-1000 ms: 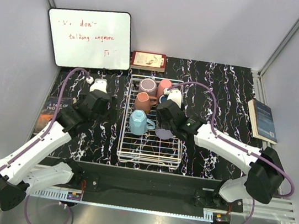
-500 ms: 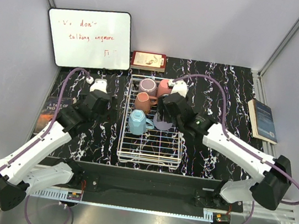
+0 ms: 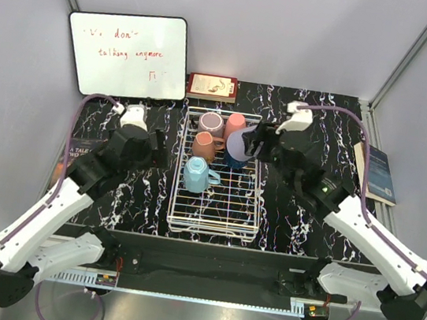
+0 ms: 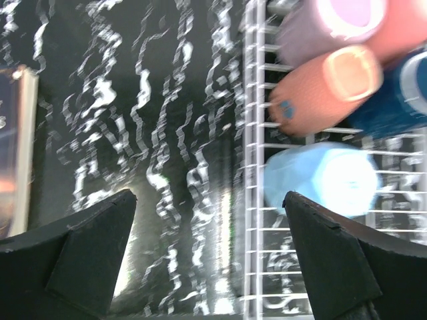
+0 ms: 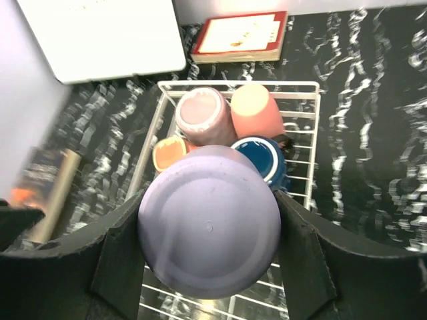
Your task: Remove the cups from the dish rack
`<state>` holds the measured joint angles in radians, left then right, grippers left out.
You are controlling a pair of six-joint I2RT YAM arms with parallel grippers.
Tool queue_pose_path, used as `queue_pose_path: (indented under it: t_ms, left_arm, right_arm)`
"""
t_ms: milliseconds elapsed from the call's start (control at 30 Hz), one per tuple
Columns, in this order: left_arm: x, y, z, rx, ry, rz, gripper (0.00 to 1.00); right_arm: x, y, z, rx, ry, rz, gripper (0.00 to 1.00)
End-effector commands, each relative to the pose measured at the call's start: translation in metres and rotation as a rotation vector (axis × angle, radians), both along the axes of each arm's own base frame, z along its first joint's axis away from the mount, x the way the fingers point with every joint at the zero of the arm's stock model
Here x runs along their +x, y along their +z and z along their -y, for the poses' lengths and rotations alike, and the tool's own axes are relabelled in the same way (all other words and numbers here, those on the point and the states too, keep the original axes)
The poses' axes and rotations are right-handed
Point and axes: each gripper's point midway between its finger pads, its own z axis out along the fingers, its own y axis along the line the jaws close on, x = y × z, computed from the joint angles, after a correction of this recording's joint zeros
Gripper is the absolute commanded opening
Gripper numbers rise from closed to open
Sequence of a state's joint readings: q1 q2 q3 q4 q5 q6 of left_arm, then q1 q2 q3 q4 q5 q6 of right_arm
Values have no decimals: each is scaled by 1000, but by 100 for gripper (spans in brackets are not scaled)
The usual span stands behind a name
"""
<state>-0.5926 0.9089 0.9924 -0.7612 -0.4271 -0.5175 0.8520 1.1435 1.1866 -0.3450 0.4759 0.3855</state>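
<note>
The white wire dish rack (image 3: 213, 216) stands mid-table. In it are a mauve cup (image 3: 210, 121), a salmon pink cup (image 3: 235, 122), a terracotta cup (image 3: 203, 146), a light blue mug (image 3: 195, 174) and a dark blue cup (image 3: 235, 162). My right gripper (image 3: 248, 143) is shut on the lavender cup (image 5: 209, 230), held bottom-out above the rack's far right part, over the dark blue cup (image 5: 263, 157). My left gripper (image 4: 208, 200) is open and empty just left of the rack's left rim (image 4: 250, 167), near the light blue mug (image 4: 320, 179).
A whiteboard (image 3: 129, 54) leans at the back left. A red book (image 3: 213, 87) lies behind the rack, a blue book (image 3: 375, 172) at the right edge, and another book (image 3: 67, 157) at the left, partly under my left arm.
My right gripper has lifted the lavender cup from the rack's middle and carried it up and toward the far right. My left gripper has shifted slightly and stays open.
</note>
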Motion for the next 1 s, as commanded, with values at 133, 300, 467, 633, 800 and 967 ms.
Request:
queue_pose_path:
  t_ms: [133, 300, 467, 633, 800, 967]
  left_arm:
    - [-1, 84, 53, -397, -196, 303, 99]
    - [-12, 105, 81, -558, -336, 371, 99]
    - [-23, 111, 92, -662, -405, 422, 99]
    - [-30, 130, 94, -761, -440, 514, 99]
    - [-32, 136, 97, -804, -455, 535, 97]
    - [-34, 142, 104, -834, -496, 540, 92]
  right_arm:
    - [-4, 33, -38, 486, 267, 12, 0]
    - [-22, 44, -60, 642, 439, -10, 0]
    - [-40, 62, -67, 775, 578, 10, 0]
    - [-47, 58, -72, 857, 646, -12, 0]
    - [-50, 46, -76, 890, 669, -54, 0]
    - [-51, 45, -81, 900, 700, -69, 0]
